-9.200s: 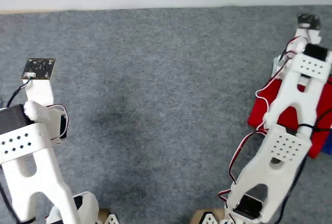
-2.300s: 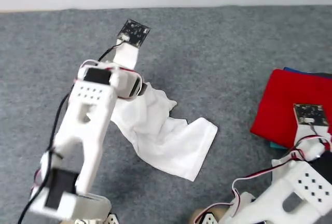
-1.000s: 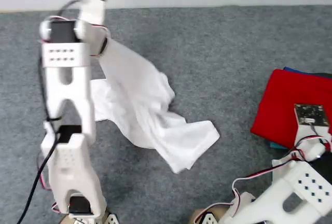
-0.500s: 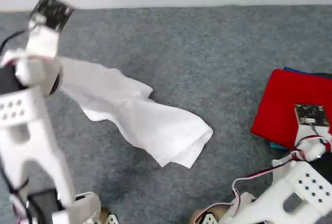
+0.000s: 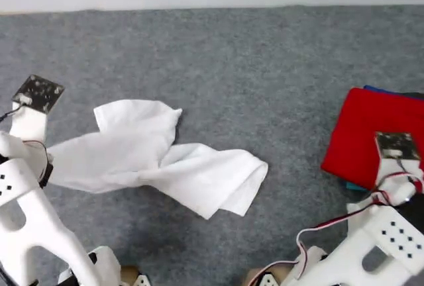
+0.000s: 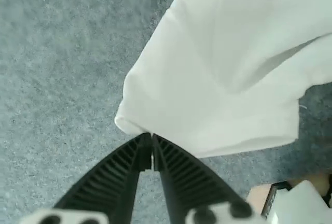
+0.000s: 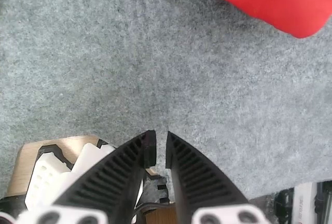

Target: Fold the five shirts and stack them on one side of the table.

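White shirt [image 5: 152, 160] pulled leftward | left jaws pinch its edge

The grey felt-covered table [image 5: 265, 61] bears a crumpled white cloth shirt [image 5: 192, 167] near centre and a red-topped stack of folded shirts [image 5: 371, 134] at one side.

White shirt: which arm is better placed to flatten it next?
Left. The left gripper is shut on an edge of the white shirt; the right gripper hangs empty beside the red shirt, well away from the white one.
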Available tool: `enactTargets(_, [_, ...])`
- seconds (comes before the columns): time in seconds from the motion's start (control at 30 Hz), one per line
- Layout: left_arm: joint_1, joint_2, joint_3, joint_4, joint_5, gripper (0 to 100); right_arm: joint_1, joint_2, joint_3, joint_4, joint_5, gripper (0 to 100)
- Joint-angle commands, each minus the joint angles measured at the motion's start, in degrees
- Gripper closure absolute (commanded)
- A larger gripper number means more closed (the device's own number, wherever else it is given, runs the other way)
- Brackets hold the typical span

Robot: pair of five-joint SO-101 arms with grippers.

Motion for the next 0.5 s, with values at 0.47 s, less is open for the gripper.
enactTargets(0.47, [-1.2,-1.9,10.3,-7.8,7.6,100,-67.4,15.2,-4.1,-5.9,-18.9,91.4])
